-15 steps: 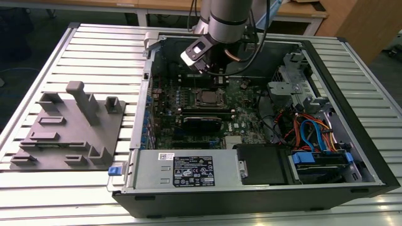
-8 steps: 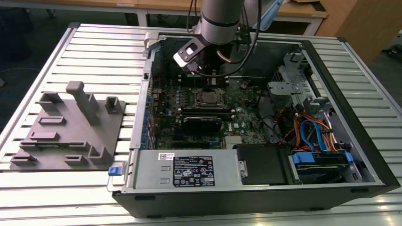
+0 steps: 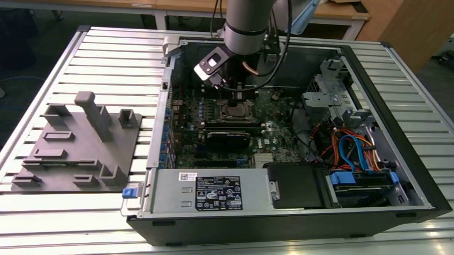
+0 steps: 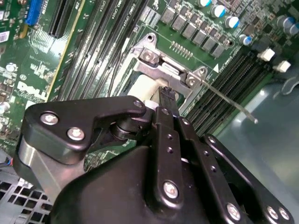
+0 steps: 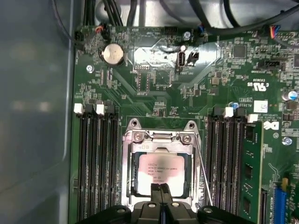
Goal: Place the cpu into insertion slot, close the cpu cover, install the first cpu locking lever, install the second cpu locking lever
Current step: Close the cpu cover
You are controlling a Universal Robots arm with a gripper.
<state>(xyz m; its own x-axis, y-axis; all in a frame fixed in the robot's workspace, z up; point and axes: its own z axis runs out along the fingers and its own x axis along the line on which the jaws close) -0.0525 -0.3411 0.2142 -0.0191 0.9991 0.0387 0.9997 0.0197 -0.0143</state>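
Note:
In the first wrist view the cpu (image 5: 161, 170) lies flat in the insertion slot (image 5: 134, 136), its silver-grey top showing through the window of the cpu cover (image 5: 159, 145). The cover lies down over the chip. My gripper (image 5: 161, 189) is shut, its tips together right over the near edge of the chip. A thin locking lever (image 5: 202, 168) runs along one side of the socket. In the second wrist view the other lever (image 4: 224, 99) slants away from the socket's hinge end (image 4: 161, 65) across the memory slots. In the exterior view my gripper (image 3: 237, 98) hangs just above the socket (image 3: 236, 110) inside the open case.
Black memory slots (image 5: 96, 163) flank the socket on both sides. A coin battery (image 5: 113, 53) sits beyond it. A labelled power supply box (image 3: 206, 194), a black drive bay (image 3: 301, 186) and coloured cables (image 3: 347, 149) fill the case. A grey fixture plate (image 3: 78, 143) lies at the exterior view's left.

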